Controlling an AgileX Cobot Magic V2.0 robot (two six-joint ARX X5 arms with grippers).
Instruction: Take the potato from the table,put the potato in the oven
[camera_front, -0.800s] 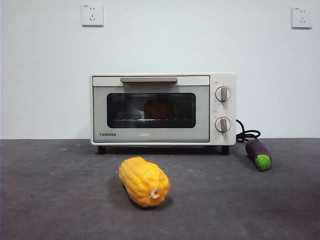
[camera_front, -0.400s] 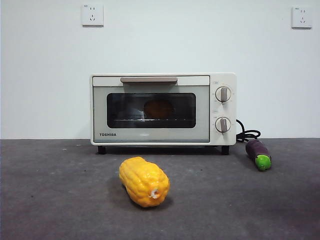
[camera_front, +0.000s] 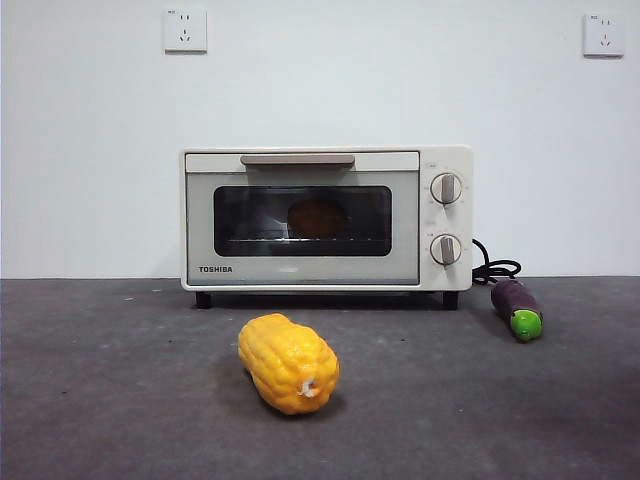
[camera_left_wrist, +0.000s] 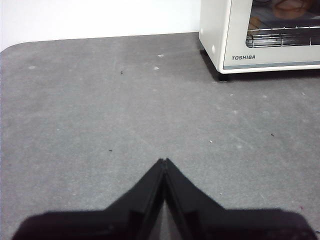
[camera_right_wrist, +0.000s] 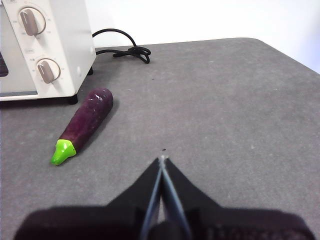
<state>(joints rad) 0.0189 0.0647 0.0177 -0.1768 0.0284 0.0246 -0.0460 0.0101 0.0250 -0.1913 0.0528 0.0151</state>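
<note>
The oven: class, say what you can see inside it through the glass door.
Inside the oven, behind its closed door, an orange-brown potato sits on a wire rack. The dark glass hides its details and the cavity's back.

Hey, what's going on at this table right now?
Nothing is being handled. The potato sits inside the oven behind its shut door. Both arms wait over the table, the left gripper and right gripper shut and empty. A corn cob and an eggplant lie out front.
</note>
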